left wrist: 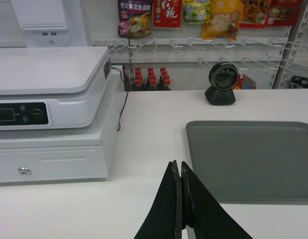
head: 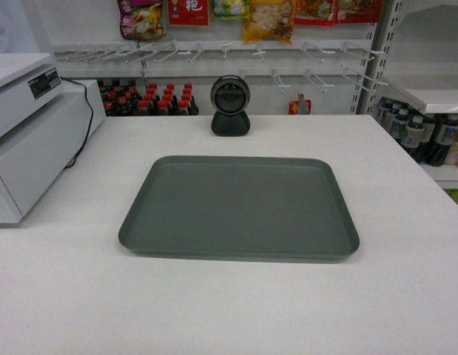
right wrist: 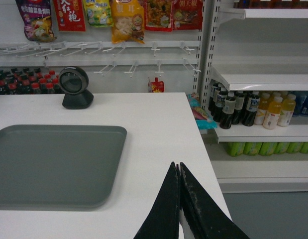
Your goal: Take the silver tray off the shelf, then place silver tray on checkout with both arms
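Note:
The silver tray point(head: 240, 208), grey-green with a low rim, lies flat in the middle of the white checkout point(head: 236, 303). It also shows at right in the left wrist view as the silver tray point(left wrist: 251, 159) and at left in the right wrist view as the silver tray point(right wrist: 51, 164). My left gripper point(left wrist: 179, 164) is shut with nothing in it, just left of the tray's near corner. Shut and empty too, my right gripper point(right wrist: 178, 165) hangs over the counter to the right of the tray. Neither gripper shows in the head view. A white shelf point(right wrist: 265, 79) stands to the right.
A white cash register point(head: 25, 129) sits at the counter's left with a black cable. A black round scanner point(head: 230, 106) stands behind the tray. Bottles point(right wrist: 251, 109) fill the right shelving. Snack bags point(head: 269, 18) hang on the back wall. The counter's right edge point(right wrist: 208, 164) is close to my right gripper.

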